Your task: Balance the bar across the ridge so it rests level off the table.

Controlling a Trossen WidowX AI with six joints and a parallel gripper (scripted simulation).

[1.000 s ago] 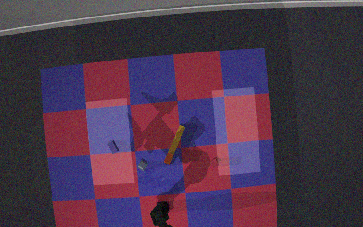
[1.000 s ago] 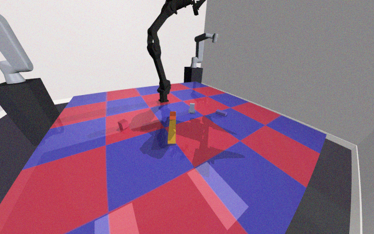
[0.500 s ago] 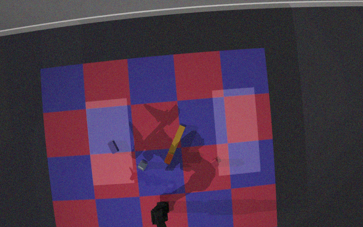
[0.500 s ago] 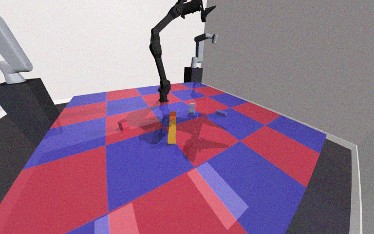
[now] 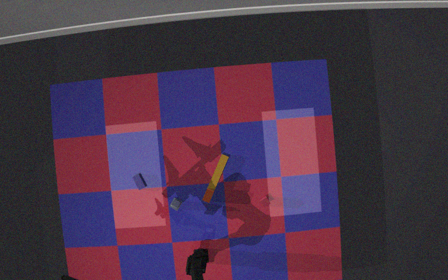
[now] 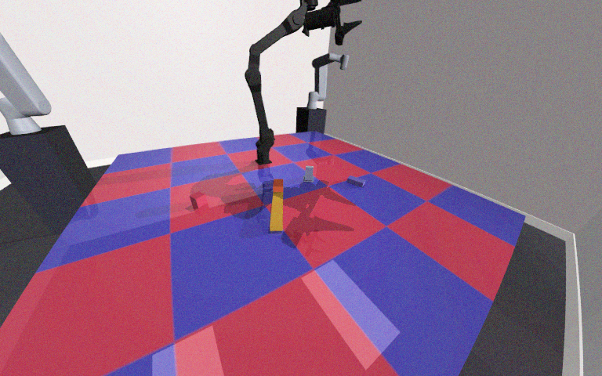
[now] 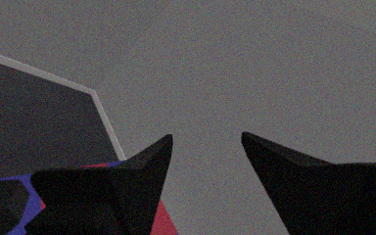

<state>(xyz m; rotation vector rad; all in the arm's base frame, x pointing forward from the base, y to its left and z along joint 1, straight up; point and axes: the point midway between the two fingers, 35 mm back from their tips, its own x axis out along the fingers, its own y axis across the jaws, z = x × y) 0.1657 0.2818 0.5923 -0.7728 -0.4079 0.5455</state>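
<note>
The bar [image 5: 218, 170] [image 6: 276, 211], yellow with an orange end, lies in mid-table. I cannot tell whether anything is under it or whether it touches the table. A low purple piece [image 5: 138, 181] [image 6: 355, 182] with a light and a dark face looks like the ridge; it stands apart from the bar, left in the top view and right in the exterior view. My gripper [image 6: 361, 11] [image 7: 206, 137] is open and empty, high above the table at the top of the exterior view. Of its fingers the top view shows only a tip, and the wrist view shows neither bar nor ridge.
A small grey block [image 5: 175, 203] [image 6: 309, 173] stands between the bar and the purple piece. A small red block [image 5: 269, 198] [image 6: 197, 200] is on the bar's other side. The red and blue checkered table [image 5: 188, 100] [image 6: 230, 274] carries arm shadows. Pale arms on dark pedestals [image 6: 29, 177] stand beyond the table.
</note>
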